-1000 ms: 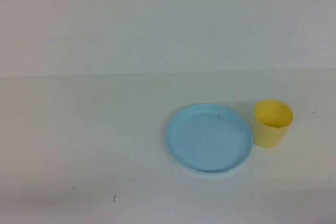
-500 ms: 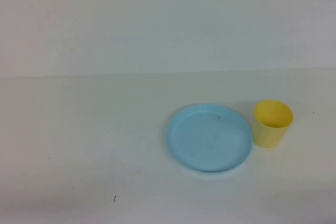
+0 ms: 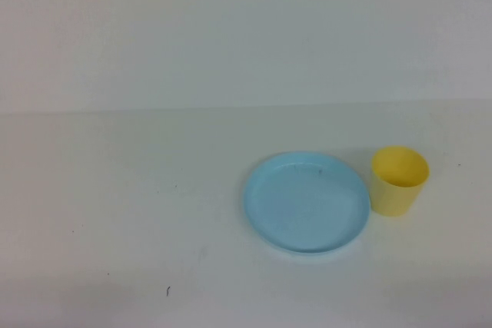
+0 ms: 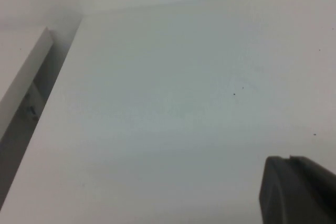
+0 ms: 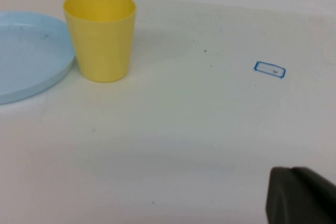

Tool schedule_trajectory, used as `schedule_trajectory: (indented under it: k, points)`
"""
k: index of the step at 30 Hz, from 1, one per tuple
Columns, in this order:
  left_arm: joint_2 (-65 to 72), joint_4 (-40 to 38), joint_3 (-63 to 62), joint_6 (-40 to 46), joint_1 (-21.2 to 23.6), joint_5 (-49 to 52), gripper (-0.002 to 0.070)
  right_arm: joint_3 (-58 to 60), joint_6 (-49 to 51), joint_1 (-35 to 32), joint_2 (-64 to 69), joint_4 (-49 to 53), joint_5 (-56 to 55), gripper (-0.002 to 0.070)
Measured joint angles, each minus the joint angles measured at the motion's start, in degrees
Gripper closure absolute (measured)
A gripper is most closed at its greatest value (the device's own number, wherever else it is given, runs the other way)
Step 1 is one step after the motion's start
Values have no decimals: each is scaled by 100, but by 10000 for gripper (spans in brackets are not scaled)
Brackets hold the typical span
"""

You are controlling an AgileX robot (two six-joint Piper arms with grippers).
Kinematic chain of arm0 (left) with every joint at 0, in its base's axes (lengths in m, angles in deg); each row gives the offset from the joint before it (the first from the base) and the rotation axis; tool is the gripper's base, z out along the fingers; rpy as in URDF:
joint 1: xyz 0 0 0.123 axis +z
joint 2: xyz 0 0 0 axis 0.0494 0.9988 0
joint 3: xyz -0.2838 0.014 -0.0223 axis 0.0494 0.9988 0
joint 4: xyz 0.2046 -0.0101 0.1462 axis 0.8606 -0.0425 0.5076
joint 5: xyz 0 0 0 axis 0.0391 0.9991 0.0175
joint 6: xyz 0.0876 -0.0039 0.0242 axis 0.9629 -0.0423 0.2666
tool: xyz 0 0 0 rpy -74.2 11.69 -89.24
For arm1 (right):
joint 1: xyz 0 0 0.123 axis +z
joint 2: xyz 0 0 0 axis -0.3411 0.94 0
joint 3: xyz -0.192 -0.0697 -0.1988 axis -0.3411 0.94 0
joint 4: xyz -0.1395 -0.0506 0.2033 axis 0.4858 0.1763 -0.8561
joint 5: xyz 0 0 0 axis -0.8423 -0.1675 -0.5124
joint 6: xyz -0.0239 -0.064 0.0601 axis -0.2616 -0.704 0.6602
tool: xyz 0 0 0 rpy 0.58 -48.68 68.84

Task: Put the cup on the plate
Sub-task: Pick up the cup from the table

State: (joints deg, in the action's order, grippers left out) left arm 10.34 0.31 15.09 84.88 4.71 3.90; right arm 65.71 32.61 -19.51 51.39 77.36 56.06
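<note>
A small yellow cup stands upright on the white table, just right of a round light blue plate, nearly touching its rim. The right wrist view shows the same cup beside the plate. My right gripper is shut and holds nothing, hovering over bare table well short of the cup. Over bare table far from both objects is my left gripper, shut and holding nothing. Neither arm shows in the high view.
A small blue-outlined rectangle mark lies on the table to one side of the cup. The table's edge and a dark gap beside a white panel show in the left wrist view. A white wall rises behind the table.
</note>
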Motion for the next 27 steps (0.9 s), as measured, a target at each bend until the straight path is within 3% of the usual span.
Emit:
schedule_trajectory:
  k: [27]
  points:
    - [0, -148, 0, -19, -323, -16, 674, 0, 0, 0, 0, -10, 0, 675]
